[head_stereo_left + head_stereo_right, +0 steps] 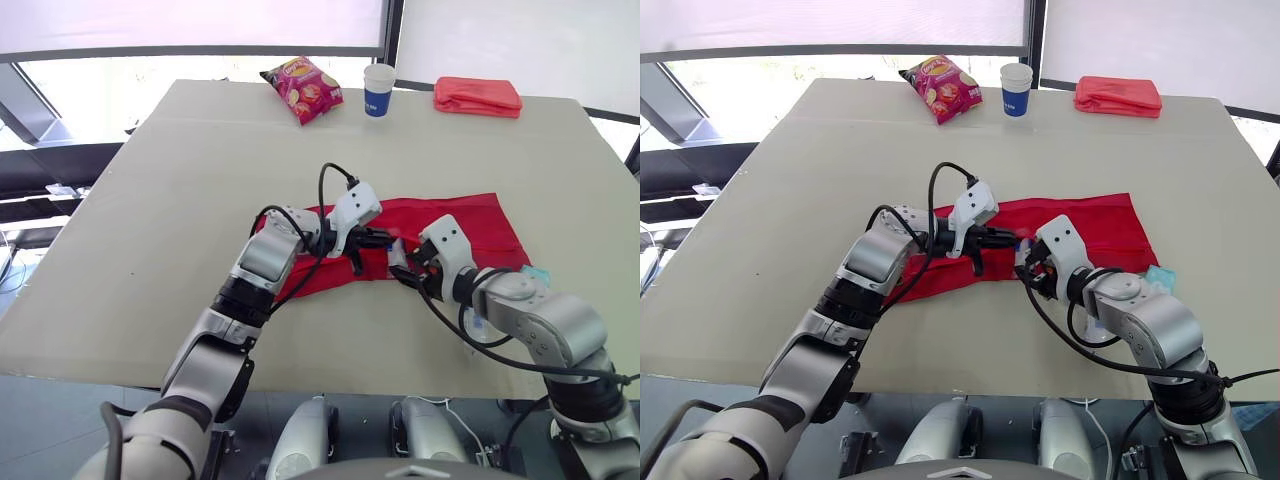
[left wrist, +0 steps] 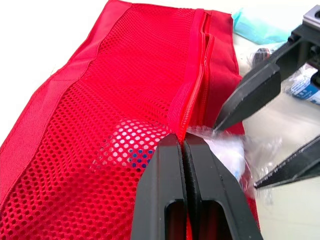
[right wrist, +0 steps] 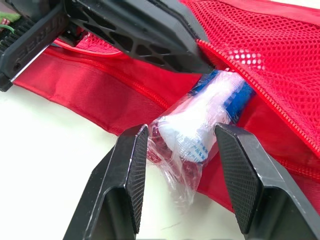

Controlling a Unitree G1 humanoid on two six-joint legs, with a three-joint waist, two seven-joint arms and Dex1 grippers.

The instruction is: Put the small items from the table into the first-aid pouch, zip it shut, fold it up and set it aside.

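The left gripper (image 2: pixel 182 142) has its two fingers pressed together on the mesh lip of the first-aid pouch (image 1: pixel 470 225), right at the zip edge, and holds that lip up off the table (image 1: pixel 150 200). The red pouch lies flat and unfolded at mid-table with its zip undone.

Just right of the pinch, a plastic-wrapped packet (image 3: pixel 200 120) sits half inside the opening, with its blue-and-white end under the mesh and its loose wrap trailing out. The right gripper (image 3: pixel 182 135) straddles that trailing end with its fingers apart. One pad brushes the wrap, but there seems to be no real clamp.

This looks like the filling step, with the packet only partly loaded. The next move calls for nudging it fully past the zip while the lip is held up. A teal packet (image 1: pixel 535 272) waits by the pouch's right edge.
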